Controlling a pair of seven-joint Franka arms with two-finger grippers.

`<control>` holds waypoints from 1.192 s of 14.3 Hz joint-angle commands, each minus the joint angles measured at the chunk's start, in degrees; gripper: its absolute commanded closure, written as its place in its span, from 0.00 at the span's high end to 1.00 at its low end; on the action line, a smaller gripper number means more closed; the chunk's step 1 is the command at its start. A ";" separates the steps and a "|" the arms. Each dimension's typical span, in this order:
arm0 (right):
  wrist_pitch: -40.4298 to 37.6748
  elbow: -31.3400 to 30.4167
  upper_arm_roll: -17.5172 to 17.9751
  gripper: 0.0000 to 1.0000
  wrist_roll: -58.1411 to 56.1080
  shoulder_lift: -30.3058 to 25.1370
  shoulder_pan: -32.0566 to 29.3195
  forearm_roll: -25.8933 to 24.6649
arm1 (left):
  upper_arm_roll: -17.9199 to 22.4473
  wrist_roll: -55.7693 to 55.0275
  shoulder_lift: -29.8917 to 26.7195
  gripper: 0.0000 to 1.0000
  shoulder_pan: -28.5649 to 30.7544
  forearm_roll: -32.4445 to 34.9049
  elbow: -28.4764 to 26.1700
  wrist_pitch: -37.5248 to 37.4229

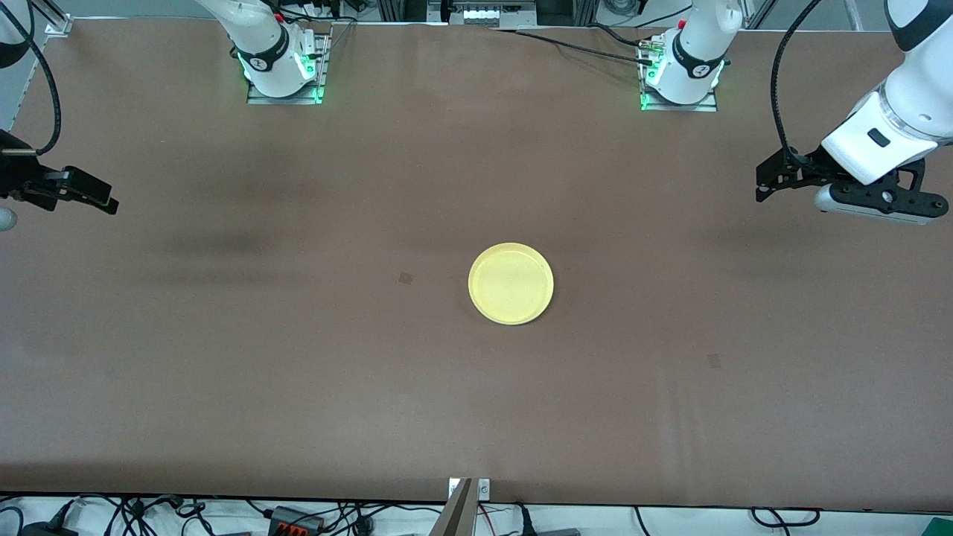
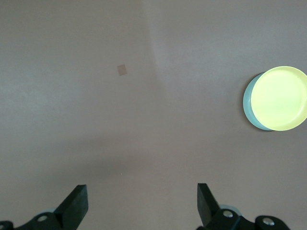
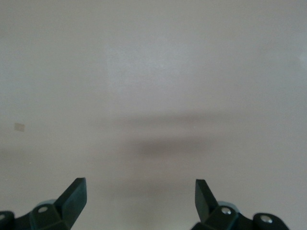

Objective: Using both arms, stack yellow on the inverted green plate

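Yellow (image 1: 511,284) lay stacked on green plate (image 2: 248,102) mid-tabletop (image 1: 298,357) | left pincer (image 1: 767,181) spread, hanging over its own end, well apart from stack | right pincer (image 1: 89,195) spread over its end, likewise apart | task appeared complete.

**Hidden and cut-off parts**

The green plate (image 2: 247,103) was almost wholly covered by the yellow plate (image 2: 279,98) stacked on it; only a thin crescent was seen in the left wrist view, and nothing of it could be made out in the front view, so its inversion could not be judged. The right gripper (image 1: 93,195) was cut off by the front view's edge, as was most of its arm. In both wrist views, only the 2 fingertips (image 2: 76,203) (image 3: 74,196) were shown, the gripper bodies being cropped.
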 commanded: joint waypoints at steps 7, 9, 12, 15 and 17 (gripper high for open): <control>0.20 0.50 0.06 1.00 -0.64 -1.42 0.71 -1.39 | -0.16 1.14 -0.15 1.00 0.45 -0.76 1.19 -1.43; 0.20 0.50 0.06 1.00 -0.47 -1.42 0.80 -1.30 | -0.25 1.14 -0.15 1.00 0.45 -0.76 1.10 -1.43; 0.20 0.50 0.15 1.00 -0.64 -1.24 0.89 -1.39 | -0.25 1.14 -0.07 1.00 0.37 -0.76 1.10 -1.52; 0.20 0.50 1.90 1.00 -0.64 -1.33 -1.12 -1.39 | -0.25 1.14 -0.15 1.00 0.45 -0.76 1.19 -1.52; 0.20 0.50 3.14 1.00 -0.47 -1.33 -2.10 -1.30 | -0.25 1.14 -0.15 1.00 0.45 -0.76 1.19 -1.52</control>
